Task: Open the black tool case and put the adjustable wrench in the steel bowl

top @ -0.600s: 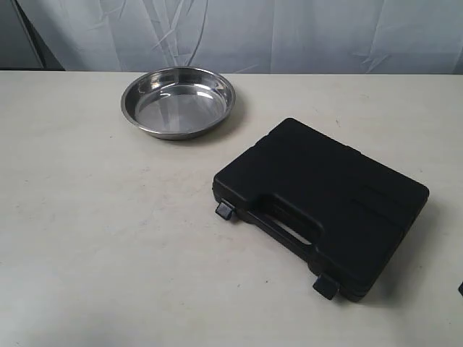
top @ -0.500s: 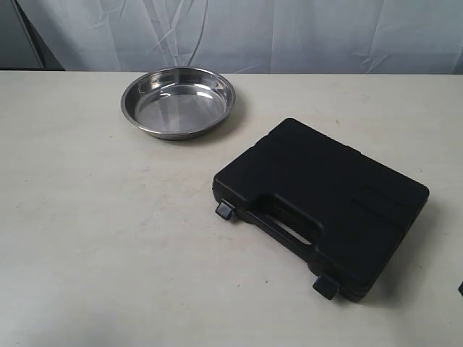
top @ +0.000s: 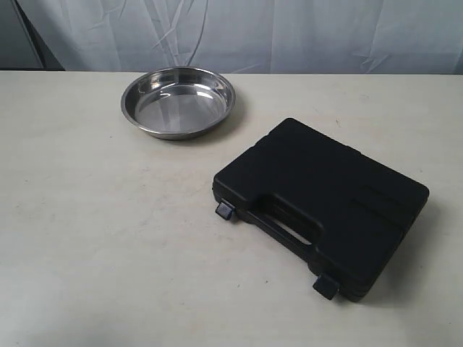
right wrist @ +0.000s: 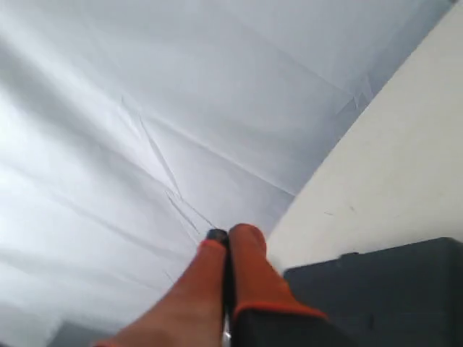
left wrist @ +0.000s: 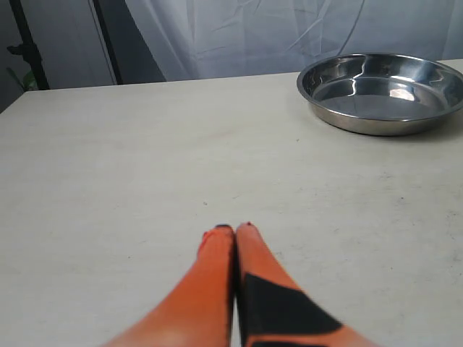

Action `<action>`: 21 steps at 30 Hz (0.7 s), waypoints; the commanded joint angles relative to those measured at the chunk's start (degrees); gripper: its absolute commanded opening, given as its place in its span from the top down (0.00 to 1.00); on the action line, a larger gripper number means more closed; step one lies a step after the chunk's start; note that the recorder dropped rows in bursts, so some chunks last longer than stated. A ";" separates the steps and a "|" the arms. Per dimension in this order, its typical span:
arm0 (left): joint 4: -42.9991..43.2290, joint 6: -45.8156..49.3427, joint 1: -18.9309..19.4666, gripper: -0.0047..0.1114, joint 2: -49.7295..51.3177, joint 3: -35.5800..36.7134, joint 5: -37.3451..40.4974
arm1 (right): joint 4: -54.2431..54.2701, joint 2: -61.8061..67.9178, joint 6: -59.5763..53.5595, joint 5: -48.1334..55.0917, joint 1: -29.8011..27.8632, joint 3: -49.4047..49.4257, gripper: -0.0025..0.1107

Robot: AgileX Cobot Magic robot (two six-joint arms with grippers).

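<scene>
The black tool case (top: 322, 204) lies closed on the table at the right of the exterior view, its slot handle and two latches facing the near edge. A corner of the case (right wrist: 391, 289) shows in the right wrist view. The steel bowl (top: 178, 101) sits empty at the back left, and the bowl (left wrist: 383, 92) also shows in the left wrist view. No adjustable wrench shows anywhere. My left gripper (left wrist: 235, 230) is shut and empty, low over bare table, well short of the bowl. My right gripper (right wrist: 227, 236) is shut and empty, tilted up toward the curtain beside the case.
A white curtain (top: 253, 32) hangs behind the table's far edge. The pale tabletop (top: 94, 238) stretches bare across the left and front. Neither arm appears in the exterior view.
A small dark shape at the exterior view's right edge, near the front, has gone from view. The case and the bowl have not moved.
</scene>
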 commanded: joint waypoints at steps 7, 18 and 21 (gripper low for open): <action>0.38 -0.11 0.22 0.96 -0.15 -0.27 -0.60 | -13.96 1.84 -0.33 -9.28 -0.21 -17.10 0.98; 0.38 -0.11 0.22 0.96 -0.15 -0.27 -0.60 | -51.17 49.31 -9.37 37.29 0.52 -51.07 0.98; 0.38 -0.11 0.22 0.96 -0.15 -0.27 -0.60 | -48.72 64.88 -15.66 49.07 5.56 -60.68 0.98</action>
